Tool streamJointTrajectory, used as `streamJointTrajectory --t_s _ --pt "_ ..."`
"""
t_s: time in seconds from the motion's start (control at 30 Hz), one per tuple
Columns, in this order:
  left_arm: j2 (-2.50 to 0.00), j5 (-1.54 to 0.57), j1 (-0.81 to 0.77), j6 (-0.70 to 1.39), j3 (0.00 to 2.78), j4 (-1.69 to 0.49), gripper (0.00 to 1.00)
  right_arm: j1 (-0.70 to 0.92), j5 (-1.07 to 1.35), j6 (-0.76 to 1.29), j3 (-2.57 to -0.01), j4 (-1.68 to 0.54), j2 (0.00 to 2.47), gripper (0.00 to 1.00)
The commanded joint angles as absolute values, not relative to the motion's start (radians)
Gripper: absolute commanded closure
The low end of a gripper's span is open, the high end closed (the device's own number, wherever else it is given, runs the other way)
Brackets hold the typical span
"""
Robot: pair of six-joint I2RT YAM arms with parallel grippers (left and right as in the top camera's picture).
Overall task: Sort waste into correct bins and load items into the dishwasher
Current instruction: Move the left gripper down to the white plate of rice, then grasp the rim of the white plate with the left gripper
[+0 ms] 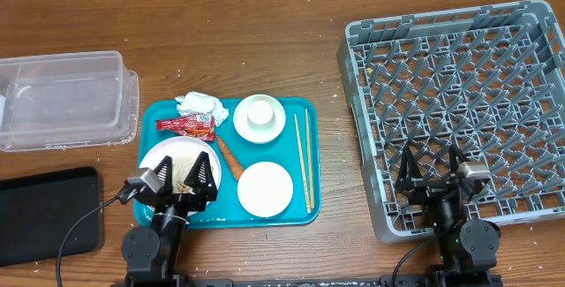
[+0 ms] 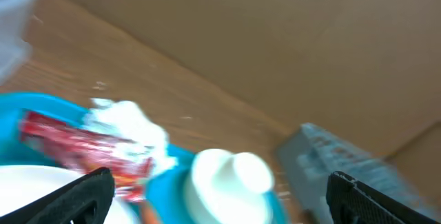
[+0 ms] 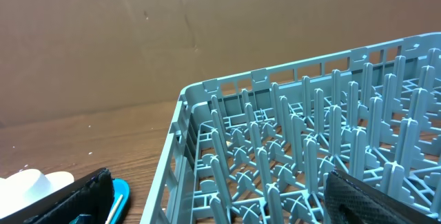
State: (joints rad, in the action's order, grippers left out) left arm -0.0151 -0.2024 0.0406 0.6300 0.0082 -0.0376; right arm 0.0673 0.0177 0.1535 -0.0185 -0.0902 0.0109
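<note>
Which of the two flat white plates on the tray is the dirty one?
The left plate, under the left gripper, shows brownish residue. The right plate, beside the chopsticks, looks clean.

- Left pincer (image 1: pixel 183 179) and right pincer (image 1: pixel 432 170): black, with triangular fingers (image 1: pixel 205 175).
- Each wrist carries a small grey block (image 1: pixel 139 181).
- A thin black cable (image 1: pixel 76 230) leaves each base (image 1: pixel 141 245).

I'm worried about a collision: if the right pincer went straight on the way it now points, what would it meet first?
Probably the upright tines of the dish rack. The right pincer is open, empty and aimed into the rack. Its height above the tines is unclear.
</note>
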Motion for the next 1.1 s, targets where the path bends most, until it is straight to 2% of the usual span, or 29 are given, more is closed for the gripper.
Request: streamJointTrajectory --t_s 0.0,0.13,0.2,0.37,0.53,0.63,0.7,0.9,0.93,1.07 --pt "-0.004 -0.311 0.039 0.839 0.005 0.063 0.0 0.073 0.009 0.156 -0.008 -0.084 0.003 0.0" --pt "-0.004 -0.367 0.039 0.838 0.012 0.208 0.0 0.073 0.008 0.156 -0.008 -0.084 0.003 0.0" --pt "-0.005 -0.389 0.039 0.838 0.038 0.2 0.0 0.073 0.008 0.156 -0.008 -0.084 0.003 0.0" --pt "-0.024 -0.394 0.041 0.807 0.164 0.014 0.0 0.073 0.008 0.156 -0.008 -0.084 0.003 0.0" --pt "-0.169 -0.466 0.041 0.59 0.373 -0.122 0.0 0.073 0.008 0.156 -0.008 -0.084 0.003 0.0" --pt "-0.328 -0.461 0.041 0.504 0.562 -0.338 0.0 0.073 0.009 0.156 -0.008 -0.084 0.003 0.0" --pt "-0.546 -0.467 0.041 0.405 0.801 -0.638 0.0 0.073 0.008 0.156 -0.008 -0.084 0.003 0.0" --pt "-0.83 -0.665 0.039 0.116 1.106 -0.904 0.0 0.073 0.008 0.156 -0.008 -0.084 0.003 0.0" --pt "-0.864 -0.627 0.039 0.088 1.15 -0.96 0.0 0.073 0.008 0.156 -0.008 -0.084 0.003 0.0" --pt "-1.031 -0.273 0.039 0.187 1.322 -1.261 0.0 0.073 0.008 0.156 -0.008 -0.084 0.003 0.0"
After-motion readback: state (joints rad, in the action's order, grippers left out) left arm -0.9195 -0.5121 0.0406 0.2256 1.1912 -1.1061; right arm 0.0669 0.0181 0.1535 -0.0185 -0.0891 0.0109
